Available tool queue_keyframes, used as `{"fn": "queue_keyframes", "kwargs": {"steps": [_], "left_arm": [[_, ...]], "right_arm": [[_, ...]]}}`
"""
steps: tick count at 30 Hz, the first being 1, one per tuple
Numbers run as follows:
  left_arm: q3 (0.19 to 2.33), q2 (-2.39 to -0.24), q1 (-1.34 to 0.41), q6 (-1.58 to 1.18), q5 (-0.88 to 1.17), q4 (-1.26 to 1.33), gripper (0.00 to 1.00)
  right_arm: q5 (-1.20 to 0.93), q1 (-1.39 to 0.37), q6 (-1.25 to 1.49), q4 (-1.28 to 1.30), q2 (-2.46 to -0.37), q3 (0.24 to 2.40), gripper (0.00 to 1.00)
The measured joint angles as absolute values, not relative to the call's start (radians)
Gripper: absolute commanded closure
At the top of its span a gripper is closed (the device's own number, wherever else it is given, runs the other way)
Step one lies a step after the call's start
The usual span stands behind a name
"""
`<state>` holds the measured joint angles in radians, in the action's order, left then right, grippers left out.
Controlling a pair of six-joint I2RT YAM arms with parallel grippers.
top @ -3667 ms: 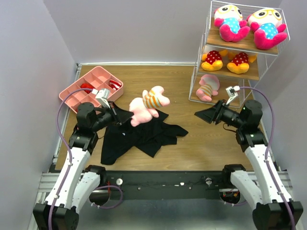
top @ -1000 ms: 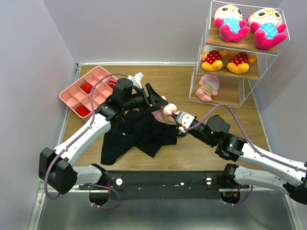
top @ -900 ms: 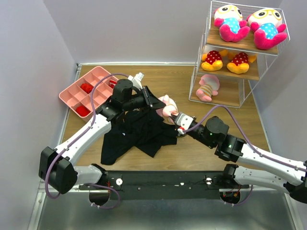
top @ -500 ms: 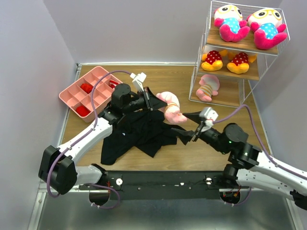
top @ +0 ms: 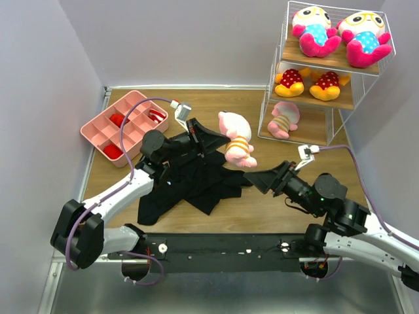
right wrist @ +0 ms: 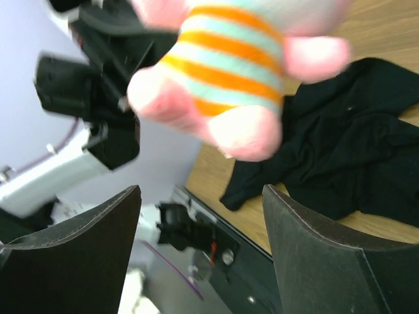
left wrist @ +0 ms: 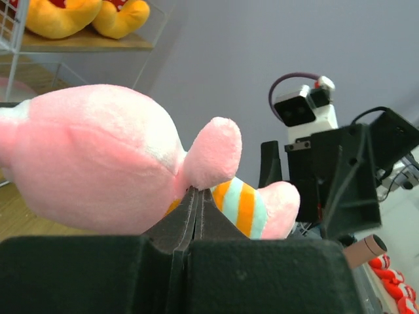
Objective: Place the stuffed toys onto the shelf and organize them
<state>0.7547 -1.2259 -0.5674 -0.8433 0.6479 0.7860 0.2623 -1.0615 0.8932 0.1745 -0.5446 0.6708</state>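
Note:
A pale pink stuffed toy with an orange and mint striped body (top: 236, 139) hangs in the air above the table's middle. My left gripper (top: 221, 140) is shut on its arm; in the left wrist view the jaws (left wrist: 196, 193) pinch the arm of that toy (left wrist: 98, 157). My right gripper (top: 260, 178) stands open just right of and below it, holding nothing (right wrist: 200, 190), with the doll (right wrist: 229, 72) above it. The shelf (top: 314, 133) at the far right holds two blue dotted dolls (top: 313, 29) on top, two yellow-orange ones (top: 291, 82) in the middle, one striped pink doll (top: 283, 119) at the bottom.
A crumpled black garment (top: 190, 186) lies on the wooden table under the left arm. A pink compartment tray (top: 91, 129) with red items sits at the far left. Grey walls close in the table on three sides.
The right gripper let go of the striped pink doll, opened and drew back to the right. The left gripper shut on the doll's arm and lifted it toward the shelf.

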Motion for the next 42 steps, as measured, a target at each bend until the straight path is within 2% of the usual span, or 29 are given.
{"fn": "queue_keyframes", "kwargs": {"steps": [8,21,24,25,27,28,29,32,35,36,37,39,40,42], "left_arm": [[0.755,-1.204,-0.568,-0.847,0.696,0.851,1.0],[0.751,-1.189,-0.606,-0.865,0.702,0.92,1.0],[0.751,-1.189,-0.616,-0.865,0.702,0.927,1.0],[0.751,-1.189,-0.618,-0.865,0.701,0.932,1.0],[0.751,-1.189,-0.618,-0.864,0.701,0.936,1.0],[0.751,-1.189,-0.618,-0.864,0.701,0.937,1.0],[0.751,-1.19,-0.62,-0.863,0.701,0.939,1.0],[0.751,-1.19,-0.622,-0.859,0.701,0.936,1.0],[0.754,-1.189,-0.622,-0.834,0.701,0.897,0.61],[0.757,-1.189,-0.623,-0.817,0.7,0.861,0.33],[0.76,-1.189,-0.623,-0.808,0.699,0.837,0.22],[0.768,-1.189,-0.624,-0.782,0.693,0.778,0.05],[0.776,-1.188,-0.624,-0.765,0.683,0.74,0.01],[0.797,-1.182,-0.626,-0.727,0.649,0.647,0.01]], "right_arm": [[0.406,-1.061,1.04,0.219,-0.403,0.636,0.19],[0.398,-1.061,1.116,0.097,-0.529,0.62,0.23],[0.397,-1.061,1.133,0.068,-0.559,0.62,0.35],[0.397,-1.061,1.137,0.057,-0.567,0.62,0.5],[0.396,-1.061,1.147,0.022,-0.587,0.619,0.73],[0.395,-1.061,1.148,0.011,-0.591,0.618,0.91],[0.396,-1.061,1.152,-0.001,-0.595,0.616,0.99],[0.403,-1.061,1.129,-0.022,-0.597,0.607,0.99],[0.432,-1.061,1.092,-0.036,-0.583,0.58,0.99],[0.446,-1.061,1.073,-0.036,-0.577,0.57,0.99],[0.461,-1.061,1.05,-0.035,-0.571,0.562,0.99],[0.497,-1.061,1.001,-0.029,-0.561,0.554,0.99],[0.519,-1.061,0.973,-0.027,-0.557,0.554,0.99],[0.566,-1.061,0.907,-0.001,-0.555,0.554,0.99]]}}
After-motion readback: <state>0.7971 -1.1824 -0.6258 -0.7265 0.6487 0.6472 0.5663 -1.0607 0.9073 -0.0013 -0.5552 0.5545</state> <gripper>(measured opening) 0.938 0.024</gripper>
